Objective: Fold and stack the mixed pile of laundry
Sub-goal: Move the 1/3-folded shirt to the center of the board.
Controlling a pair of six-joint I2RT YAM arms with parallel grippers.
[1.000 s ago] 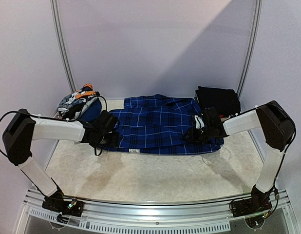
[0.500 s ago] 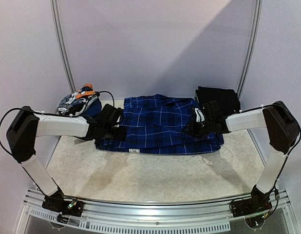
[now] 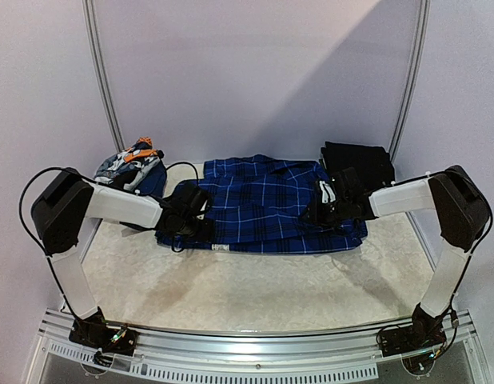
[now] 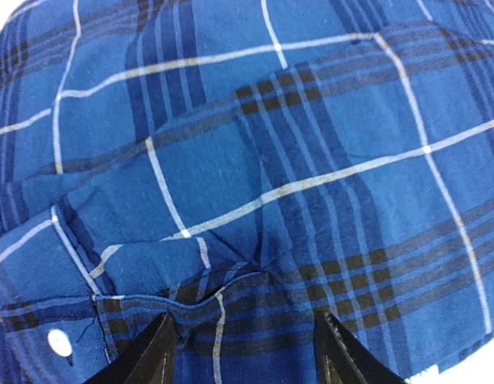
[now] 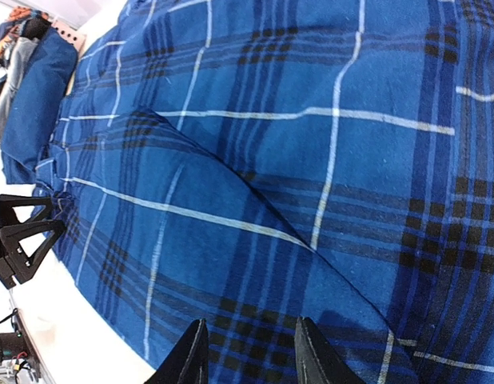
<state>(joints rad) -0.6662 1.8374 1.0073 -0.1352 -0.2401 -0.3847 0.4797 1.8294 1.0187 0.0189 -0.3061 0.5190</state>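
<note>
1. Swinging inward: my left arm has carried its elbow to the right since a second ago, and my left gripper [image 3: 191, 218] now sits further in over the shirt's left edge. My right arm has barely shifted.
2. Far left, the grey-white-orange patterned heap [image 3: 127, 164] lies bunched against the back corner of the table [image 3: 255, 288], with a dark blue piece [image 3: 153, 184] just beside it on the near side.
3. On the left wrist view my left gripper [image 4: 245, 320] is spread wide. Its fingers [image 4: 163, 356] press down onto the plaid with a small ridge of cloth puckered between them, and nothing is pinched yet.
4. Centre stage, the blue plaid shirt [image 3: 263, 204] lies spread flat across the far half of the table, between my two grippers, and its near hem is folded in a double layer.
5. My right gripper [image 3: 323, 210] rests on the shirt's right part. On the right wrist view [image 5: 249, 324] its fingers [image 5: 191, 356] stand half closed with plaid cloth [image 5: 271, 160] filling the gap. I can't tell whether that is a true pinch.
6. Far right, the black trousers [image 3: 359, 164] sit folded at the back, touching the shirt's far right corner.
</note>
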